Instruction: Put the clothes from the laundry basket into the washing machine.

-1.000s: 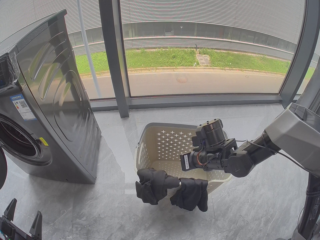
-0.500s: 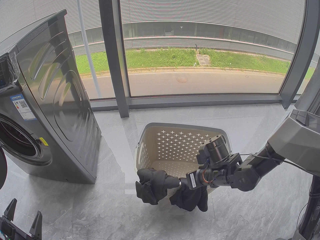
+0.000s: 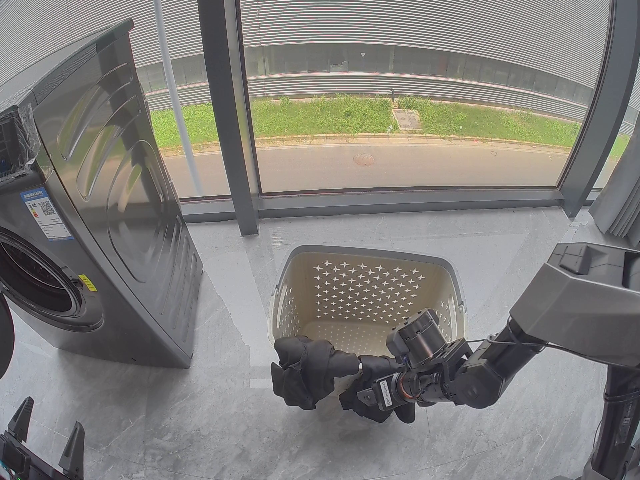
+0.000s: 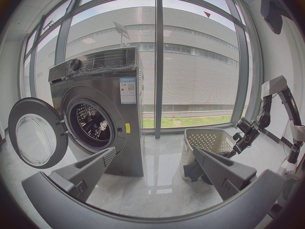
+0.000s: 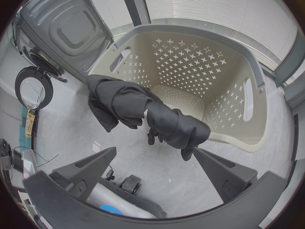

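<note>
The clothes (image 3: 310,368) are a dark bundle draped over the near rim of the laundry basket (image 3: 367,253), which stands on the grey floor (image 3: 200,421) in front of the window. The bundle hangs in two lobes, one at the basket's near left corner and one farther right along the same rim, both spilling down the outside wall.

The right gripper (image 3: 365,395) sits low at the right-hand lobe, on the outer side of the basket. In the right wrist view the right gripper (image 5: 154,153) has its fingers (image 5: 95,166) spread wide with nothing held between them. The clothes (image 5: 127,100) lie just beyond the fingertips. The lower end of the right lobe hangs just beside one fingertip, but I cannot tell whether they touch. The basket (image 5: 197,32) behind the bundle shows bare star-punched walls and a bare bottom.

The left gripper (image 3: 47,435) is held well above the floor, well apart from the basket. Its fingers (image 4: 92,164) are also spread wide and hold nothing.

The washing machine (image 3: 120,201) stands to the left of the basket. The left wrist view shows its round door (image 4: 35,132) swung open and the drum opening (image 4: 90,124) exposed.
</note>
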